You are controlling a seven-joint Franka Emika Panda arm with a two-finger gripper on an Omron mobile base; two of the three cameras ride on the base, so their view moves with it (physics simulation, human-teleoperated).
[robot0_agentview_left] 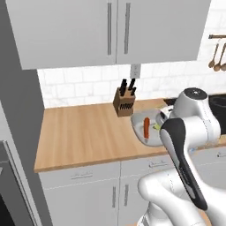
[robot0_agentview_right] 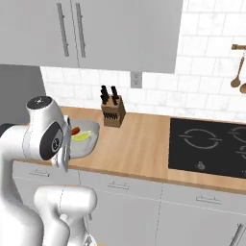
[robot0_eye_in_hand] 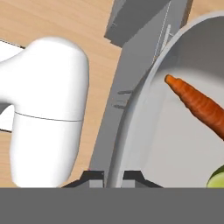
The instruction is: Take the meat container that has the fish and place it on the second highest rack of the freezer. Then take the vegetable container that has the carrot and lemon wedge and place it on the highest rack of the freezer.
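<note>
My gripper [robot0_eye_in_hand: 113, 177] is shut on the thick rim of the vegetable container [robot0_eye_in_hand: 175, 131], a shallow grey tub. Inside it lie the orange carrot [robot0_eye_in_hand: 197, 105] and the yellow-green lemon wedge [robot0_eye_in_hand: 216, 179]. In the left base view the tub [robot0_agentview_left: 142, 119] with the carrot [robot0_agentview_left: 146, 127] is held up in front of the counter, half hidden behind my arm. The right base view shows the tub [robot0_agentview_right: 84, 144] and the lemon wedge [robot0_agentview_right: 80, 136] beside my arm's upper joint. The freezer's grey side [robot0_agentview_left: 17, 132] rises left of the counter, its racks hidden. The meat container and fish are out of view.
A knife block [robot0_agentview_left: 124, 100] [robot0_agentview_right: 112, 113] stands at the back of the wooden counter [robot0_agentview_left: 84, 132]. A black cooktop [robot0_agentview_right: 211, 144] lies to the right, with wooden spoons [robot0_agentview_right: 236, 77] hanging on the tiled wall. Grey wall cabinets [robot0_agentview_left: 114, 31] hang overhead, and drawers [robot0_agentview_right: 120, 185] run below.
</note>
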